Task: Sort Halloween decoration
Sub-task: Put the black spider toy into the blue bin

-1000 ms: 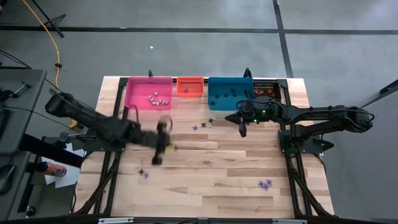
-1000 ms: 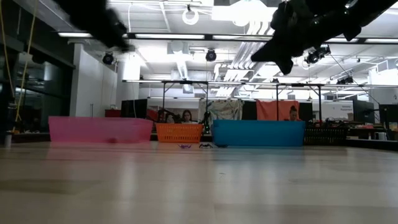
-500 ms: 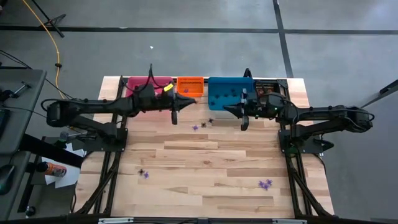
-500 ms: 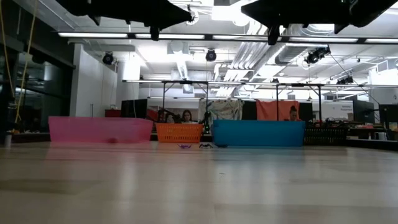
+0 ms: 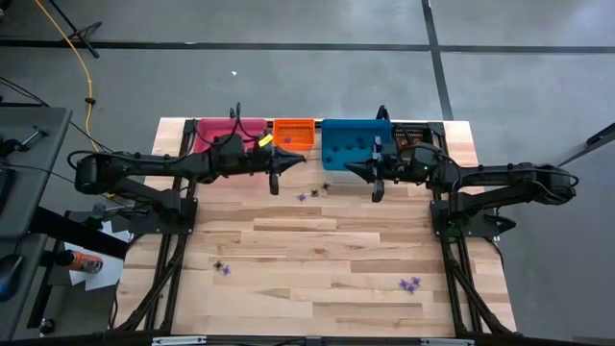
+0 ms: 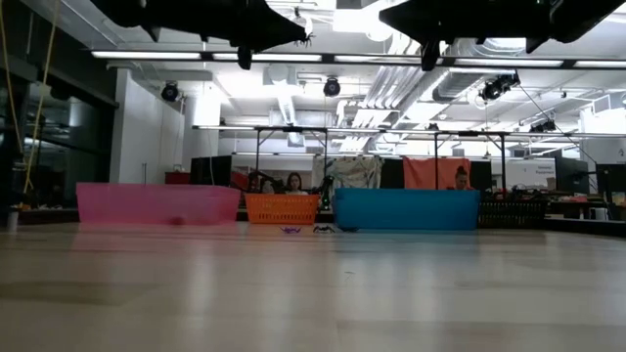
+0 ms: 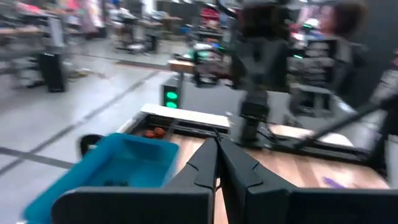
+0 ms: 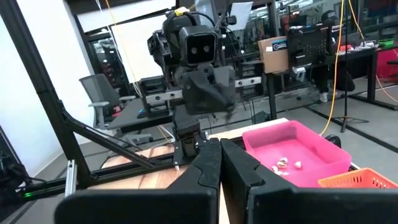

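**Trinkets scattered, both arms raised with jaws together**

Trinkets lie in several spots on the wooden table [image 5: 317, 250] in the high view. A purple one [image 5: 302, 197] and a dark one [image 5: 325, 188] sit just below the bins near the frame's centre. Two more, dark [image 5: 218, 265] and purple [image 5: 227, 271], lie at lower left, and a purple cluster [image 5: 411, 284] at lower right. Pale pieces [image 8: 286, 163] rest inside the pink bin [image 5: 204, 135]; dark ones lie in the blue bin [image 5: 356, 142]. The orange bin [image 5: 294, 133] stands between those two.

The left gripper [image 5: 274, 182] hangs below the orange bin, jaws together and empty. The right gripper [image 5: 377, 192] hangs below the blue bin, its jaws likewise closed on nothing. In the low view both arms show only along the top edge.
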Robot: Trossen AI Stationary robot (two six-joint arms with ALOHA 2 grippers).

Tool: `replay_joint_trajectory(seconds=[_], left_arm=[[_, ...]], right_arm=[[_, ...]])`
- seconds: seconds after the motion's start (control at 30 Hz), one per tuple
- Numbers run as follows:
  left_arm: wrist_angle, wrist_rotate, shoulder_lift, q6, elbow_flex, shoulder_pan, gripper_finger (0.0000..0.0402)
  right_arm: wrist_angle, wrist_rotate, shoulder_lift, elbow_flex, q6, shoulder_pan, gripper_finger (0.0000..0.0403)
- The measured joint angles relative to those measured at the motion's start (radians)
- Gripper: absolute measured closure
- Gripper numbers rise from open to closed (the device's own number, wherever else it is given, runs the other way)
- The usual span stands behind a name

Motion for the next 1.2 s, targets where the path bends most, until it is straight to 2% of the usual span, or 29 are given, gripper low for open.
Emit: replay_joint_trajectory(seconds=[0.1,0.23,0.5,0.67,0.83,1.2], left_arm=[[0.029,-0.101,0.038,-0.003,0.019,0.009,0.0402],[-0.03,-0.088,0.179,-0.038,0.165,0.063,0.0402],[-0.426,-0.08,0.575,-0.024,0.582,0.134,0.0402],[-0.566,-0.084,0.769,-0.025,0.737,0.168,0.0402],[-0.639,-0.082,0.845,-0.032,0.799,0.182,0.0401],[-0.692,-0.083,0.856,0.001,0.8,0.18,0.0401]], right_arm=[[0.017,0.001,0.0,0.0,0.005,0.0,0.0403],[0.047,0.011,0.0,0.0,0.005,0.0,0.0403],[0.102,0.041,0.0,0.0,0.008,0.0,0.0403],[0.124,0.045,0.0,0.0,0.006,-0.001,0.0403],[0.123,0.045,0.0,0.0,0.032,-0.001,0.0403],[0.119,0.052,0.0,0.0,0.032,-0.001,0.0403]])
